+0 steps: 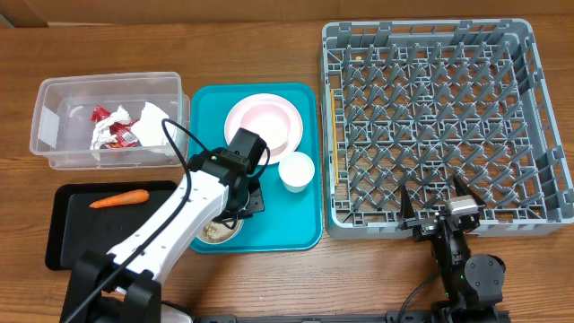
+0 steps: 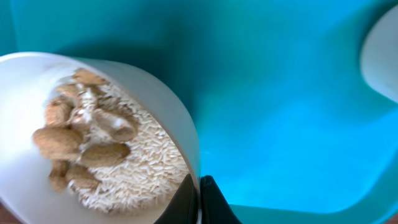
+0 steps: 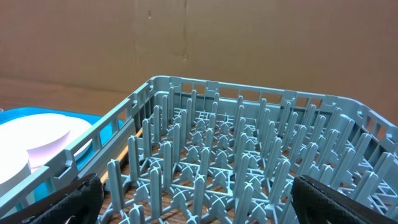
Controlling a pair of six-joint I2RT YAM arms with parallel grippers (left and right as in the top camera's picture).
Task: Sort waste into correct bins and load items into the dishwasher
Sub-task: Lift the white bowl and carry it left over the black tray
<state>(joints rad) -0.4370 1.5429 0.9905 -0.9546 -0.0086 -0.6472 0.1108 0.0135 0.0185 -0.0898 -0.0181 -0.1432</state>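
A small white bowl [image 2: 166, 106] holding pale grains and brown crumbs [image 2: 118, 158] sits at the near edge of the teal tray [image 1: 305, 224]. My left gripper [image 2: 199, 186] is shut on that bowl's rim, one finger inside and one outside. In the overhead view the arm covers most of the bowl [image 1: 218, 232]. A wide white plate [image 1: 263, 124] and a small cup [image 1: 296, 170] also stand on the teal tray. The grey dish rack [image 1: 439, 126] holds thin wooden sticks along its left side. My right gripper [image 1: 437, 211] hovers open at the rack's near edge, and its fingers frame the pegs [image 3: 217, 155].
The clear tub [image 1: 54, 135] at back left holds a red wrapper [image 1: 112, 126] and white napkins [image 1: 152, 126]. An orange carrot [image 1: 119, 199] lies in the black tray [image 1: 67, 238] in front of it. Bare wooden table surrounds everything.
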